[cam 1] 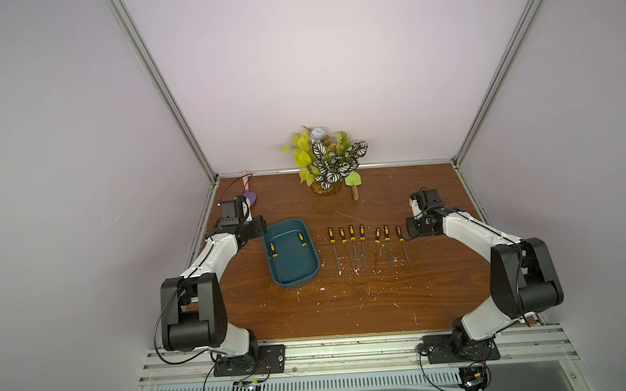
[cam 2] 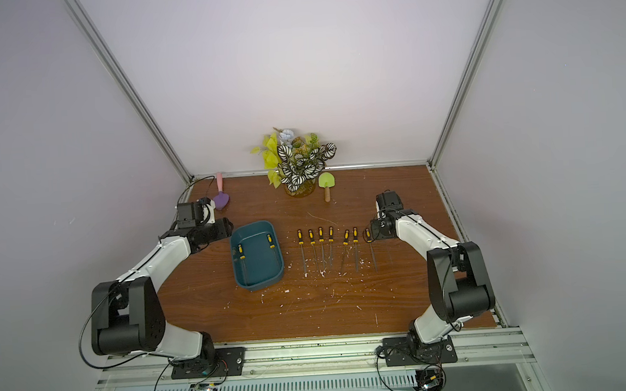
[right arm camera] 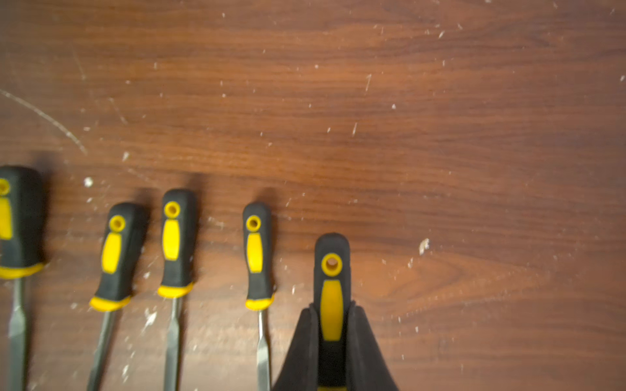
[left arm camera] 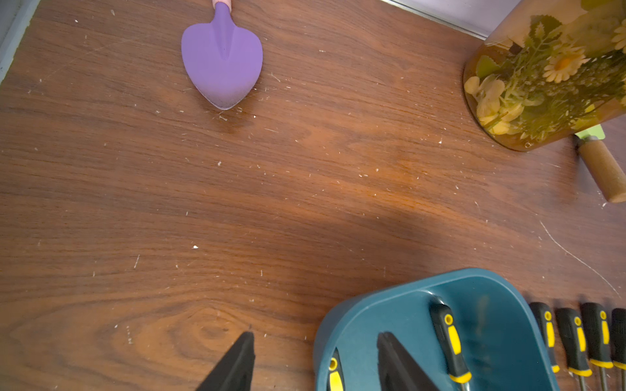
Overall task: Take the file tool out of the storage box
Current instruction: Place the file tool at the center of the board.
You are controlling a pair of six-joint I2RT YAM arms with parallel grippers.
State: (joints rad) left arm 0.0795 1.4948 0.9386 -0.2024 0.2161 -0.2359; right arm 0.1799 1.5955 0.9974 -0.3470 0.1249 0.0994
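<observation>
Elbows up and closest to the lens, your left arm (cam 1: 194, 311) and right arm (cam 1: 525, 280) frame everything in both top views. Under them is the wooden table (cam 1: 348, 313), scuffed and dotted with white crumbs. The storage box (cam 1: 297, 280) sits on it near the left arm, open-topped. Two file tools lie inside it: the left-wall file (cam 1: 273, 250) and the right-wall file (cam 1: 301, 239).

Just beside the box, on bare wood, the row of seven files (cam 1: 362, 233) lies with handles toward the back wall. The eighth file (right arm camera: 332, 270) is at the right end of that row, and your right gripper (right arm camera: 332, 313) is clamped on its handle. Can't tell from any view whether the shaft rests on the wood or hangs just off it.

Your left gripper (left arm camera: 316, 335) has its jaws apart with nothing between them. In its wrist view one finger (left arm camera: 396, 362) shows against the box, the other against the wood outside the wall.

My read: you're at the put-down for the eighth file, so roughly three quarters done. Next you'd want it flat on the wood, parallel to its neighbour and not overlapping, then open up and lift straight clear. After that the left arm looks best placed for the box. Both handles hug the walls, so a finger has to slip between handle and wall.
</observation>
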